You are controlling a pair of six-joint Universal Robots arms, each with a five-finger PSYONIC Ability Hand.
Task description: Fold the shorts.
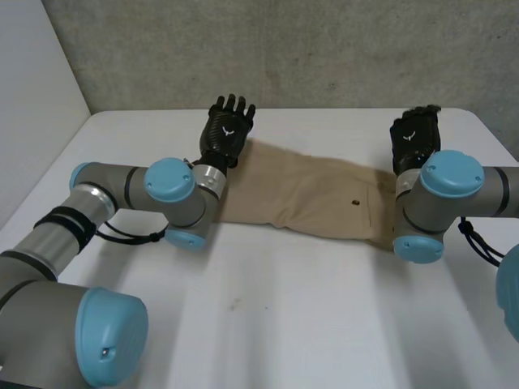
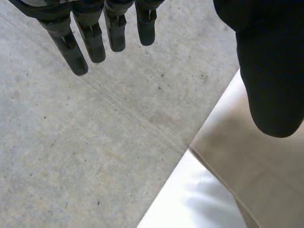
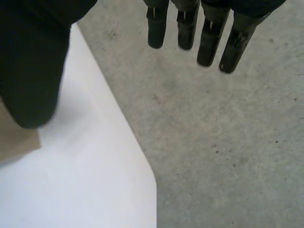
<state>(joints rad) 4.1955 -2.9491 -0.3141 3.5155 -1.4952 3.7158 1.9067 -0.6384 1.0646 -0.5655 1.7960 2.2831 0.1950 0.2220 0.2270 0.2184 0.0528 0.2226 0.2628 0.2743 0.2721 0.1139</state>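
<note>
The tan shorts (image 1: 316,194) lie flat across the back of the white table (image 1: 268,316), folded into a long band. My left hand (image 1: 226,130) hovers over the band's left end, fingers (image 2: 90,38) straight and spread, holding nothing. At the band's right end my right hand (image 1: 416,138) is also raised, its fingers (image 3: 209,42) straight and empty. The left wrist view shows tan cloth (image 2: 256,161) under that hand's thumb. A tan corner (image 3: 16,140) shows beside the thumb in the right wrist view.
The table's far edge (image 1: 324,110) runs just behind both hands, with a grey concrete floor (image 1: 284,49) beyond it. A white wall (image 1: 32,97) stands at the left. My two forearms reach over the table's sides.
</note>
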